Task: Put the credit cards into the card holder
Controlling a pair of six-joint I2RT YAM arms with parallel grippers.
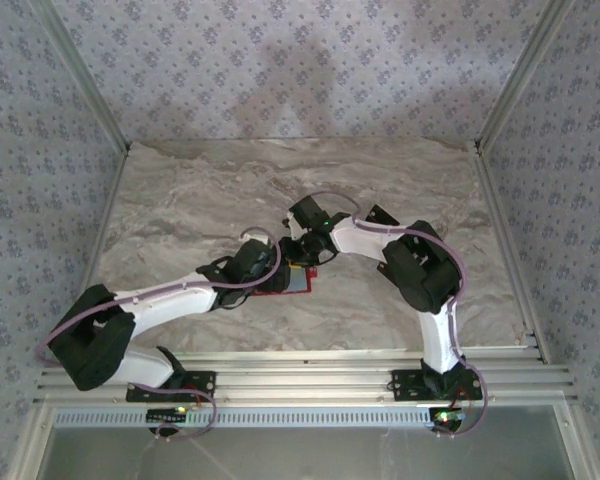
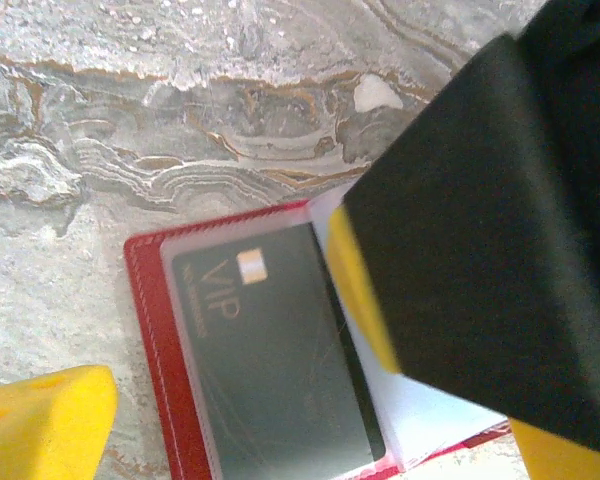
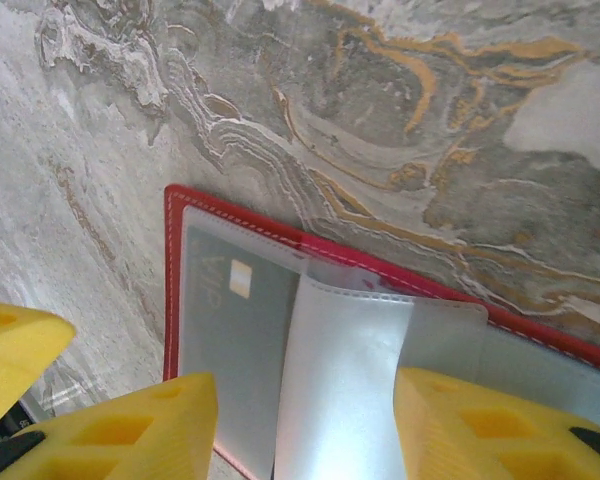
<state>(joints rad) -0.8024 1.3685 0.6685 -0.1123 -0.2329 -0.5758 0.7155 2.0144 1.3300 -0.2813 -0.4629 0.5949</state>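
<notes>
— Checking the desk (image 1: 180, 200): what lies on it, and where?
— One card holder (image 2: 145, 300), red. It lies open and flat on the marble near the middle of the desk, under both arm tips. One card (image 2: 270, 350) counted: dark grey, marked VIP, seated in the left-hand clear pocket.
— Obstructions?
— From above, the two arms cover most of the card holder; a red corner and a grey strip show between them. In the left wrist view a black block (image 2: 480, 230) with a yellow edge stands over the right half of the card holder and hides it.
— What does the right wrist view add?
— That hidden half. A clear leaf (image 3: 340, 350) stands raised off the open card holder, with the red rim running behind it on the marble.
— Claws?
— Two. Left claw (image 2: 310, 440): fingers spread wide, the card holder lying between them, nothing held. Right claw (image 3: 302, 390): fingers about half apart, low over the card holder, with the raised leaf standing between them. The leaf's far edge is just beside one finger; no clamping is seen.
</notes>
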